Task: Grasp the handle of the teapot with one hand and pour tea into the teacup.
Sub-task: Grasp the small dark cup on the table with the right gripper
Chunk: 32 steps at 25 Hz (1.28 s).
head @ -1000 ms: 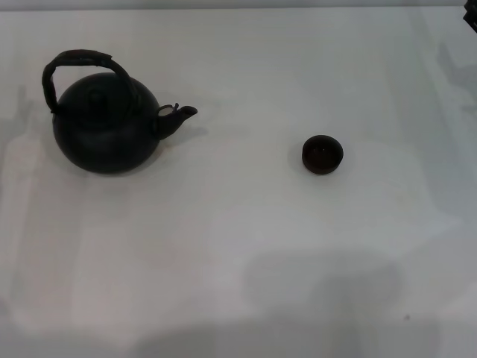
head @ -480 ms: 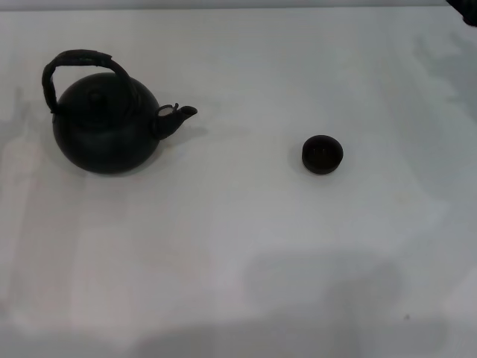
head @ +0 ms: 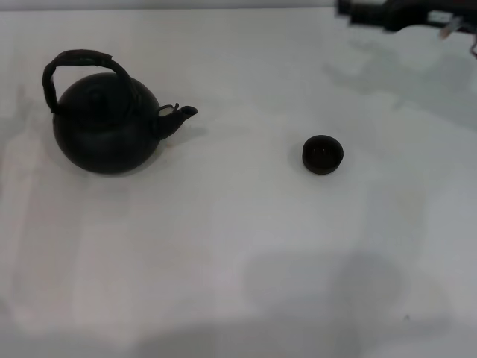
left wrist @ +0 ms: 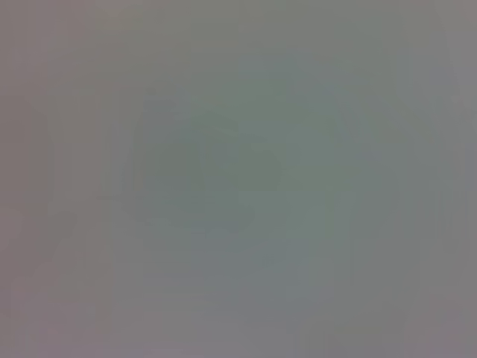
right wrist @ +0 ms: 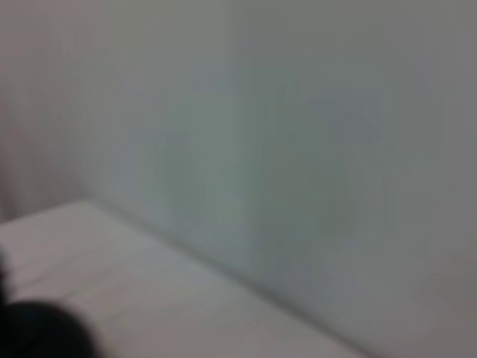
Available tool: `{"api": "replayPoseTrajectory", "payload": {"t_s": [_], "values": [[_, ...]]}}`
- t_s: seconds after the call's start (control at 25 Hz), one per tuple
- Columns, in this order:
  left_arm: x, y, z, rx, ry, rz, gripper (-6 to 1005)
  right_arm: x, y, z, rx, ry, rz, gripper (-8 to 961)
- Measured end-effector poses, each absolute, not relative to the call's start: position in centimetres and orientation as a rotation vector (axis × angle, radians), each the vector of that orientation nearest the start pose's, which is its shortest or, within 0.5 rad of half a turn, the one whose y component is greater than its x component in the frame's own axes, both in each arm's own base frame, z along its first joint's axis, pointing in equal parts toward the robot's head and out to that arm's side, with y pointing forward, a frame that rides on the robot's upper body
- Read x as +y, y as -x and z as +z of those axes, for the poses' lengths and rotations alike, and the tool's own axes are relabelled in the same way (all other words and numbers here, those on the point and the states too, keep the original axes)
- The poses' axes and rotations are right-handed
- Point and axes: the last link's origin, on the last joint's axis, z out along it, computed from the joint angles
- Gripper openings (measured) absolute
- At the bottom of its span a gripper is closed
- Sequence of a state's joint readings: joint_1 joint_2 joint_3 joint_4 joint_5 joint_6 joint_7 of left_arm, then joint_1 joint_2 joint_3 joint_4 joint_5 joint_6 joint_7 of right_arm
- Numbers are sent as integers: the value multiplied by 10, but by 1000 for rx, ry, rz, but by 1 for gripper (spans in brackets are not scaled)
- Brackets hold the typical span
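On a white table (head: 238, 246), the teapot (head: 104, 130) (spout facing the teacup (head: 322, 154)) stands untouched as the right gripper (head: 358, 10), finger state unclear, reaches in far behind.

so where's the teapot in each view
Head view: teapot stands at the left of the white table, spout towards the teacup.
Left wrist view: not in it.
Right wrist view: a dark blob at the corner; cannot tell if it is the teapot.
Shared landmark: the table.

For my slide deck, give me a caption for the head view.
Teapot and teacup apart on white table; right gripper at far edge.
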<state>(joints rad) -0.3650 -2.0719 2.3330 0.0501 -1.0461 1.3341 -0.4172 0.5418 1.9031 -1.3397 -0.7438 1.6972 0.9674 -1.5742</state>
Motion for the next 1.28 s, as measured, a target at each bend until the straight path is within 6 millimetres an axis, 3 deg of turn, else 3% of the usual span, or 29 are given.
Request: {"api": "replayPoseTrajectory", "payload": {"t_s": [0.24,0.64,1.28], "values": [[296,368,29,-699,1325,-873,817,406,-195,4,524,2659,349,836],[295,368,29,-701,1322,-875,816,394,-161,-33,442,2823,-85,835],[295,368,28,-702,1326,-874,816,378,-158,-71,351,2801,-588,836]]}}
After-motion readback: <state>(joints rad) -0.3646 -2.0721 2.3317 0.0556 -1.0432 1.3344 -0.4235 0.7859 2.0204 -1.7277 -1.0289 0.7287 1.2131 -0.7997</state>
